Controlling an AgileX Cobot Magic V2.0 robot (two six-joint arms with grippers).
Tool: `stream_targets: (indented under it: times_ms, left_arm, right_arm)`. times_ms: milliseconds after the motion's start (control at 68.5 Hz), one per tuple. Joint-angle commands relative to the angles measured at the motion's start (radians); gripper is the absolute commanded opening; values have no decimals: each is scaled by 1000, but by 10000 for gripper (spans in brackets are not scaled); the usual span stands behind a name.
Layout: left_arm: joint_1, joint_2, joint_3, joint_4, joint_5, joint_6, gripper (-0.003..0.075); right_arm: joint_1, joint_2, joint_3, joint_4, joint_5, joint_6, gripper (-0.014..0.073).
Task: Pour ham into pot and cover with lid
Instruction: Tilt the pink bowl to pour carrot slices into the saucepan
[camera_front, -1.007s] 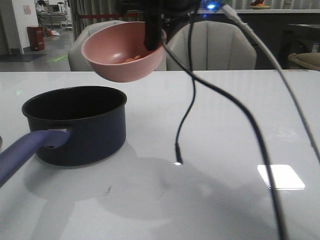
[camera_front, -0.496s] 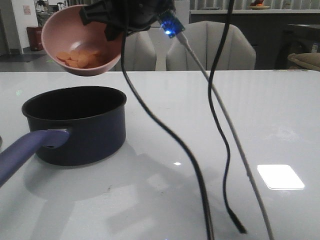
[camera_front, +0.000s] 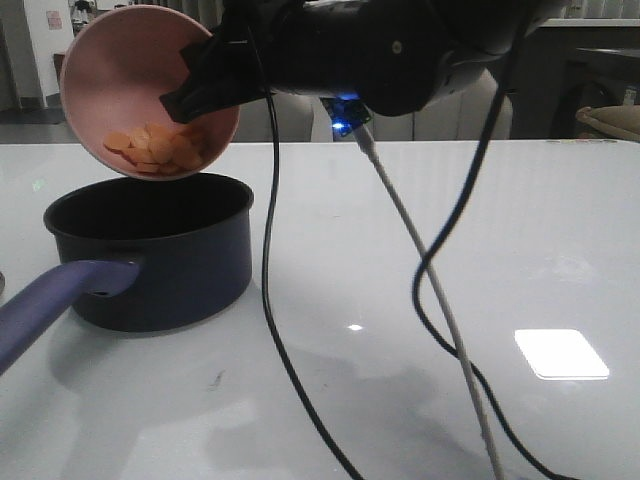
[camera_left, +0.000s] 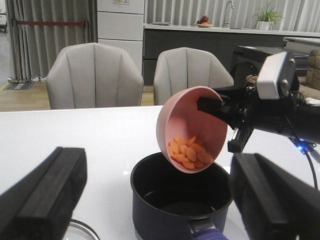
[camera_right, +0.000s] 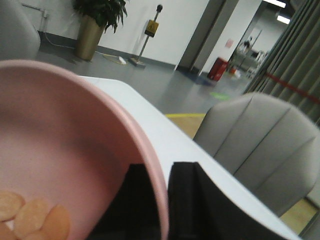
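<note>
My right gripper (camera_front: 190, 90) is shut on the rim of a pink bowl (camera_front: 120, 75) and holds it steeply tipped above the pot (camera_front: 150, 250). The ham (camera_front: 160, 148), thin orange slices, has slid to the bowl's low edge, still inside it. The navy pot stands on the white table with its purplish-blue handle (camera_front: 50, 300) pointing toward me; its inside looks bare. In the left wrist view the bowl (camera_left: 192, 125) and ham (camera_left: 189, 152) hang over the pot (camera_left: 180, 200). My left gripper (camera_left: 160, 200) is open, short of the pot. The lid's metal rim (camera_left: 82, 231) shows at the frame's lower edge.
Black and grey cables (camera_front: 440, 290) hang from the right arm down to the table (camera_front: 450, 220), right of the pot. Upholstered chairs (camera_left: 95, 75) stand behind the table's far edge.
The right arm has carried the bowl left over the pot and tipped it further. The ham slices have slid toward the lower rim. The cables have swung.
</note>
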Motion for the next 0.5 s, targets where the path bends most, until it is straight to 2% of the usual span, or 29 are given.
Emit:
stream_targets:
  times_ms: [0,190,292,482]
  left_arm:
    - [-9,14,-28,-2,-77,-2,625]
    - [-9,14,-28,-2,-77,-2,625]
    - [-9,14,-28,-2,-77,-2,625]
    - [-9,14,-28,-2,-77,-2,625]
  right_arm:
    - [8,-74,-4,-3,-192,-157,132]
    - [35,-42,-3,-3,-300,-492,130]
    - [38,-7,-3,-4,-394,-626,129]
    - [44,29,-3,-2,-458,-700,129]
